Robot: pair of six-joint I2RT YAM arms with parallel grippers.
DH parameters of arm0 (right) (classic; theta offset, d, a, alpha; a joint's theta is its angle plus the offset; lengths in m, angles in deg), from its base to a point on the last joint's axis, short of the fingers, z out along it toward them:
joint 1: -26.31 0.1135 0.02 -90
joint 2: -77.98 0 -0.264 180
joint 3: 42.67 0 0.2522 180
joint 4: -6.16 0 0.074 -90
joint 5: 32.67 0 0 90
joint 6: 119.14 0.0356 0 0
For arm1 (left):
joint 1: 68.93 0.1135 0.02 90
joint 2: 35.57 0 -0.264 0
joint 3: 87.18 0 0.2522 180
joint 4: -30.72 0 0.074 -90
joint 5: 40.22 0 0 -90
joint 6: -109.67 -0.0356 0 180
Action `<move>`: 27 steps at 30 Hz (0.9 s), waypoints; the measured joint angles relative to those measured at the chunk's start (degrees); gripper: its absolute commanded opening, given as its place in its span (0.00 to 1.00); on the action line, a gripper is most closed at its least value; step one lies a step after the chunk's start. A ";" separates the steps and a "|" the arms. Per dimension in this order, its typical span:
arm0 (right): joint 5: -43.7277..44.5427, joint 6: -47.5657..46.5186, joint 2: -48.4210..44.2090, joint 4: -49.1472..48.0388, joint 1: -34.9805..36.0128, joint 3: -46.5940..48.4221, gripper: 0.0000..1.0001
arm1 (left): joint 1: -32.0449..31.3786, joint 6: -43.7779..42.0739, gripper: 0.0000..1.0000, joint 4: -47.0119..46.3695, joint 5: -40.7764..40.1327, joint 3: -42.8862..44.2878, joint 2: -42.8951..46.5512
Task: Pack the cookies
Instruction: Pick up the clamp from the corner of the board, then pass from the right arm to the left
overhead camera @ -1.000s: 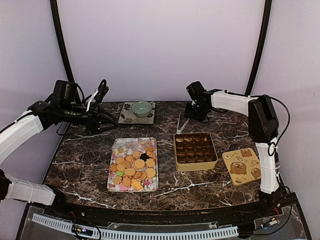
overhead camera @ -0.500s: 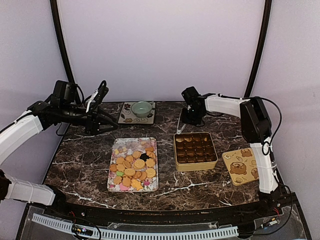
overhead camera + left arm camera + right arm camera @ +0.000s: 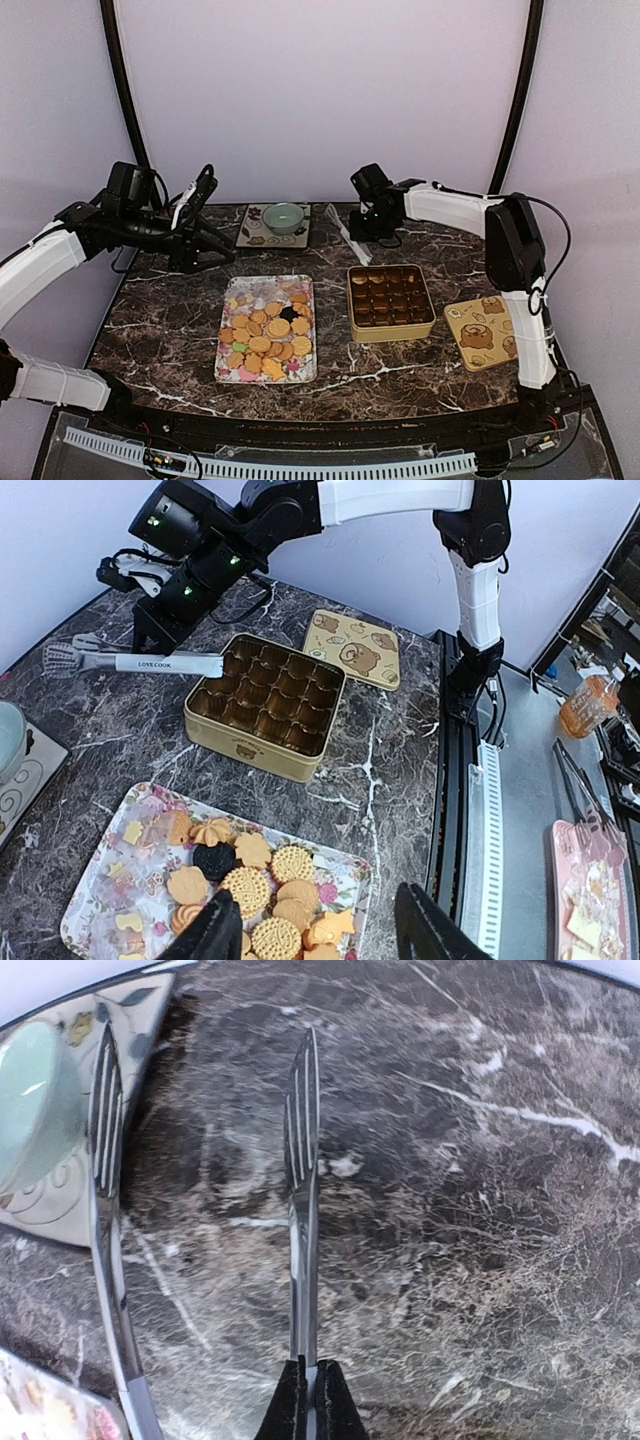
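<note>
Dozens of cookies [image 3: 265, 330] lie heaped on the floral tray [image 3: 224, 376], lower centre of the top view. The tray's long side runs near to far (the biscuits are round, so no real axis of their own). Just right of it the gold tin [image 3: 391, 336] shows bare cells, with its lid [image 3: 483, 333] lying further right.

Further back, my left gripper [image 3: 320, 935] hangs with fingers spread around nothing, cookies showing just below them in its wrist view. It looks slightly the nearer arm.

Right gripper [image 3: 374, 226], upper centre, is pressed together on the tongs [image 3: 303, 1210]: one leg pinched, I'd say, the other splayed left. Their long axis points up-left toward the bowl [image 3: 284, 216], away from the cookies, so I reckon they must swing down-left.
</note>
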 measured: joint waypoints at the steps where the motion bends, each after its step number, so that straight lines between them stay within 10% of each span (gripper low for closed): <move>1: -0.39 -1.90 -1.22 -0.17 0.94 -0.24 0.00 | 0.00 -0.79 0.53 0.26 0.17 0.02 0.00; 18: -9.46 -28.15 -27.85 -7.80 25.44 -16.85 0.00 | 0.00 -14.80 0.41 4.20 2.21 3.04 0.09; 24: -8.98 -31.61 -27.85 -4.52 26.99 -16.92 0.00 | 0.00 -17.33 0.45 8.15 5.01 3.08 2.19; 27: -8.61 -32.94 -27.85 -3.50 27.63 -16.81 0.00 | 0.00 -19.61 0.65 12.20 7.08 3.13 2.34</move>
